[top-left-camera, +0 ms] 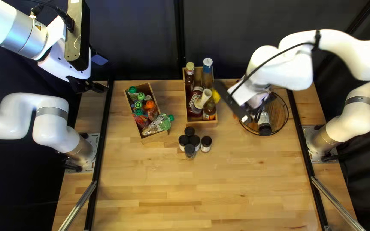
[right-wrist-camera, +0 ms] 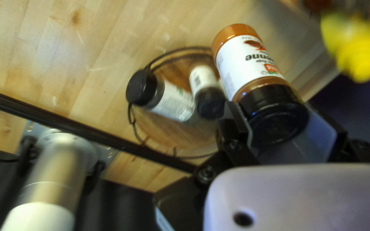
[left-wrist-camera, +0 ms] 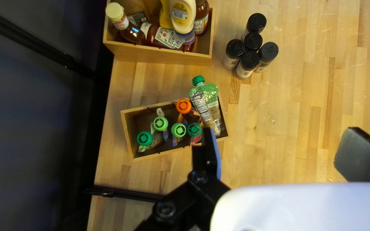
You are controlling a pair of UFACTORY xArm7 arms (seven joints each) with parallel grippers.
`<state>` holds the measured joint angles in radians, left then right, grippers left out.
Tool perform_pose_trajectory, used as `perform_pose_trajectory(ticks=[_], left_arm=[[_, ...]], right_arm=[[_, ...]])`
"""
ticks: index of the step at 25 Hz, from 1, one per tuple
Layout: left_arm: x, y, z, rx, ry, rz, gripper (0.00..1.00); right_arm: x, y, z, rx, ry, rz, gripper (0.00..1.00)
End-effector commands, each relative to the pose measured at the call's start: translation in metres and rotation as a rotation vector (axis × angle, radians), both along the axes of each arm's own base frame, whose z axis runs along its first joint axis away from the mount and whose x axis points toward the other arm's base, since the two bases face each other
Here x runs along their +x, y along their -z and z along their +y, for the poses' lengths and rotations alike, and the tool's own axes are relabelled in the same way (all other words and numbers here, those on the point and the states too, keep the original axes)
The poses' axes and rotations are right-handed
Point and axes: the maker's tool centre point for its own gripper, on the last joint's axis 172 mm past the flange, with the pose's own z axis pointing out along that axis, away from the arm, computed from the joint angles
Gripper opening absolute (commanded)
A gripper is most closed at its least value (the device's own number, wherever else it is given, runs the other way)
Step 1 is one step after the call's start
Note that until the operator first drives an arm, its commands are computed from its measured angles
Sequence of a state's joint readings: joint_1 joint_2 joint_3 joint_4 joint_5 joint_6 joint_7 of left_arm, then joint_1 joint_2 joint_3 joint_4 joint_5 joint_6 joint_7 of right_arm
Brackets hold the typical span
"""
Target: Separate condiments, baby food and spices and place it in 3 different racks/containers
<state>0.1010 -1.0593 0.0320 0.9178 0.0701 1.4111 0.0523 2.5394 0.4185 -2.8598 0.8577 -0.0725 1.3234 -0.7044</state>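
one jar (right-wrist-camera: 250,64) in right claw (top-left-camera: 257,102), two (right-wrist-camera: 174,100) beyond

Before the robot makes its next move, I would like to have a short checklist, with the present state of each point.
1. Right gripper has its jaws shut on the held spice jar, at the black lid: ok.
2. Held jar fully above the round basket: cannot tell; the arm covers that area.
3. All spices in the basket: not ok; five more jars stand on the table.
4. Baby food pouches in the smaller wooden box: ok.
5. Condiment bottles in the larger wooden box: ok.
6. Left gripper open and empty: ok.
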Motion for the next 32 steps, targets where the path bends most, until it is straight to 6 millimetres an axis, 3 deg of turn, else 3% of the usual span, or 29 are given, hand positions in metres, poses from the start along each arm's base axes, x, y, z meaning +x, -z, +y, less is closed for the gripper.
perform_pose_trajectory(ticks=[1,8,12,21,32], left_arm=[[0.0,0.0,0.0,0.0,0.0,0.0,1.0],[0.0,0.0,0.0,0.0,0.0,0.0,1.0],[0.0,0.0,0.0,0.0,0.0,0.0,1.0],[0.0,0.0,0.0,0.0,0.0,0.0,1.0],[0.0,0.0,0.0,0.0,0.0,0.0,1.0]], right_arm=[[-0.035,0.004,-0.019,-0.01,0.094,0.004,0.0],[-0.084,0.018,-0.043,-0.038,0.215,0.023,0.0],[-0.098,0.03,-0.05,-0.052,0.268,0.04,0.0],[-0.11,0.073,-0.072,-0.071,0.336,0.058,0.0],[-0.115,0.11,-0.08,-0.077,0.365,0.077,0.0]])
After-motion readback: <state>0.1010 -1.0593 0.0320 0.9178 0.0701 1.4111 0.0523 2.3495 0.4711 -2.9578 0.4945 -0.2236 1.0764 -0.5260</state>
